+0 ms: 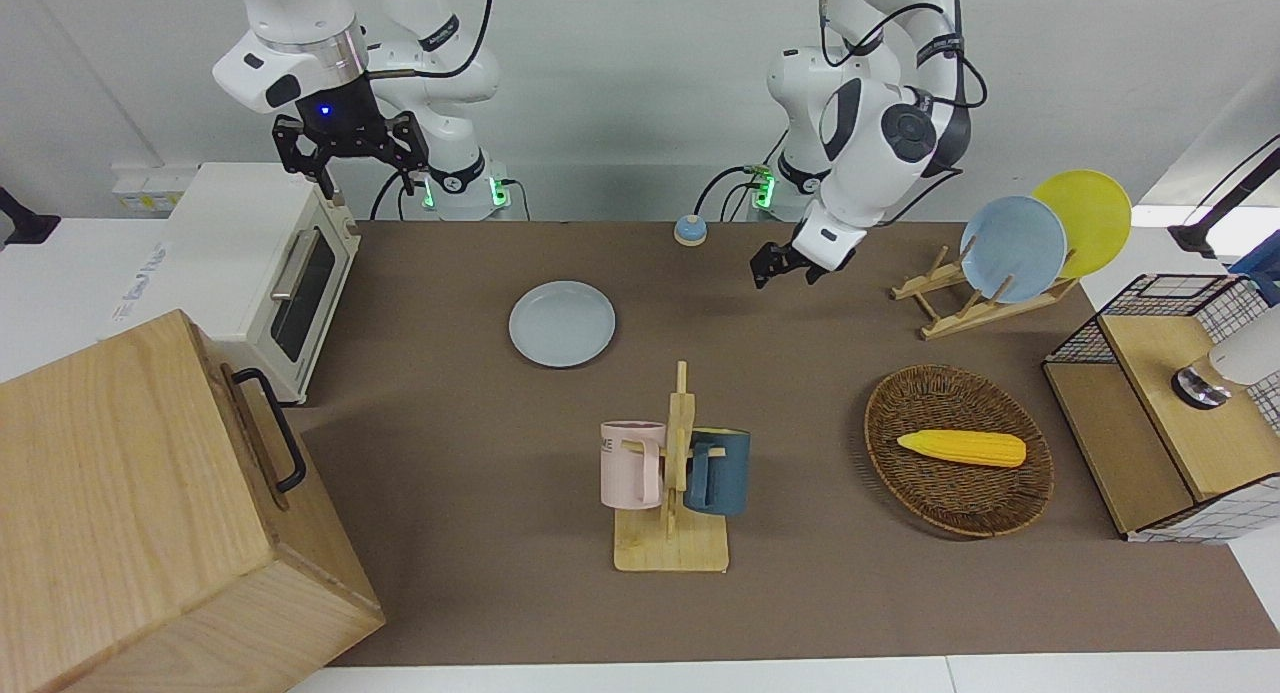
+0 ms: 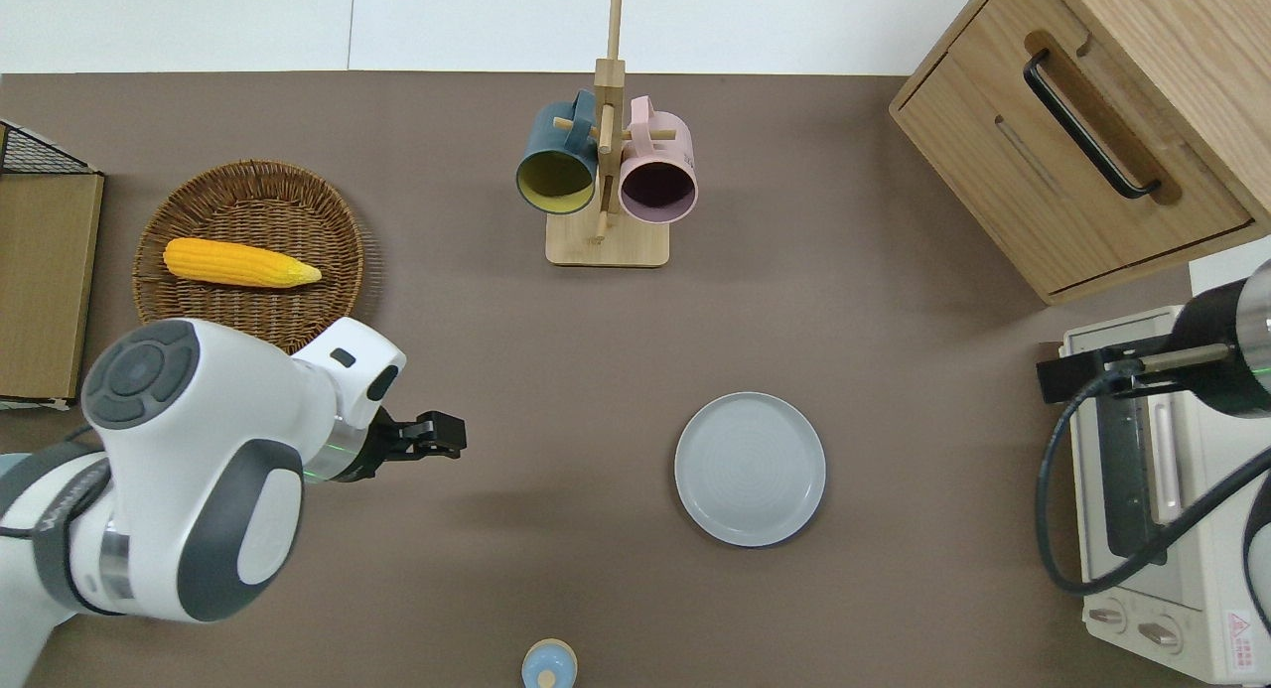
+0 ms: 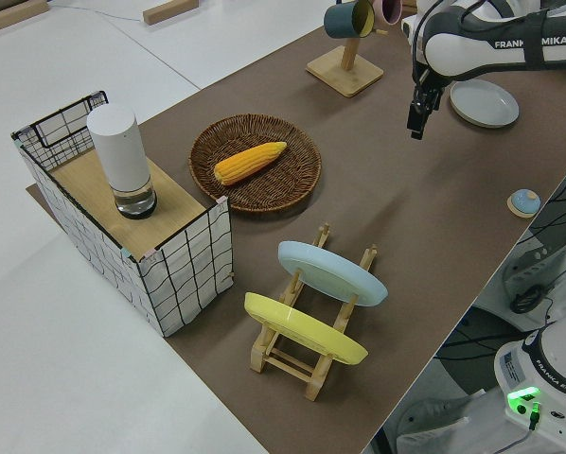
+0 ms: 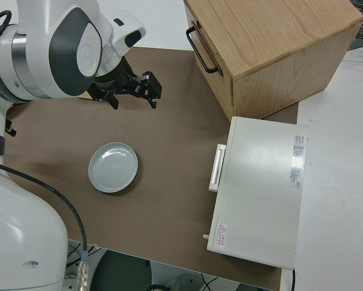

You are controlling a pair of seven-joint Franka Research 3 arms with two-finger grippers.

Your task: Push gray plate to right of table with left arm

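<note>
The white jointed left arm (image 1: 880, 123), trailing loose black cables, is raised above the matte brown table (image 2: 556, 370), its elbow bent and its forearm angled downward toward its small black two-finger gripper (image 1: 783, 265). In the overhead view that left gripper (image 2: 437, 436) hangs in the air over bare tabletop toward the left arm's end, pointing nearly straight down, with nothing held between its fingers. The white right arm (image 1: 300, 43), with a glowing blue light above its black gripper (image 1: 345, 158), is parked, its fingers spread apart and pointing down.
</note>
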